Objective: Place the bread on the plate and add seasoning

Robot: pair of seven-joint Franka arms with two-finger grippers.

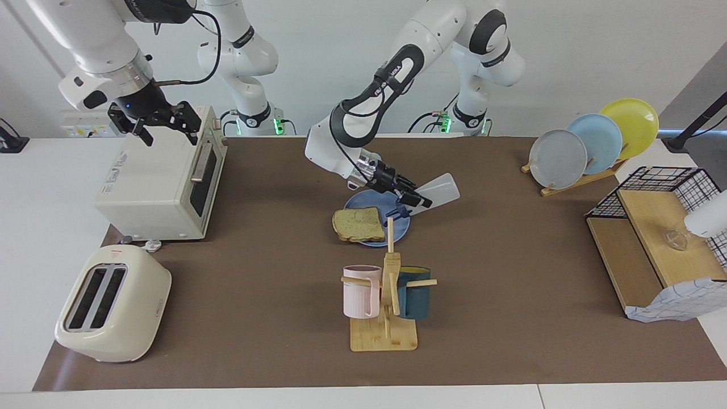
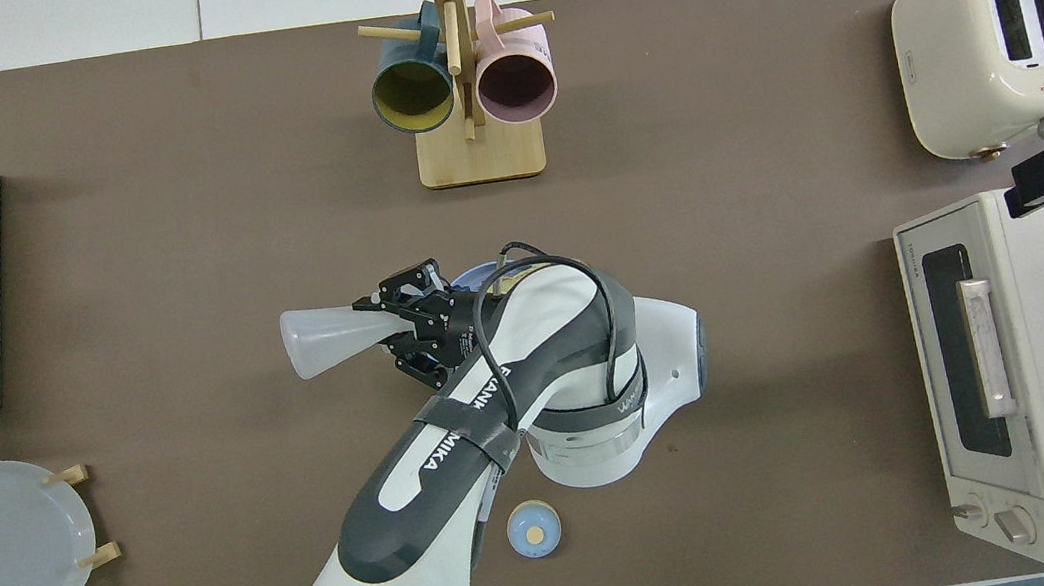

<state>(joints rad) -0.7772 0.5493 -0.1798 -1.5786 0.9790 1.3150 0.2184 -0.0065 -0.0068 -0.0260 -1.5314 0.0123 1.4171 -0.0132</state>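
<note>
The bread (image 1: 359, 224) lies flat on the blue plate (image 1: 366, 200) in the middle of the table, on the plate's half toward the right arm's end. My left gripper (image 1: 417, 199) is shut on the seasoning (image 1: 442, 190). It holds the bottle tilted over the plate's other edge, with the narrow end lowest. From overhead, the seasoning (image 2: 326, 339) sticks out of the left gripper (image 2: 391, 330), and the arm hides all but a sliver of the plate (image 2: 475, 277). My right gripper (image 1: 162, 122) waits open over the toaster oven (image 1: 164, 182).
A mug tree (image 1: 386, 295) with two mugs stands just farther from the robots than the plate. A toaster (image 1: 111, 304) sits beside the toaster oven. A plate rack (image 1: 590, 145) and wire shelf (image 1: 659, 238) stand at the left arm's end. A small bell (image 2: 533, 529) sits near the robots.
</note>
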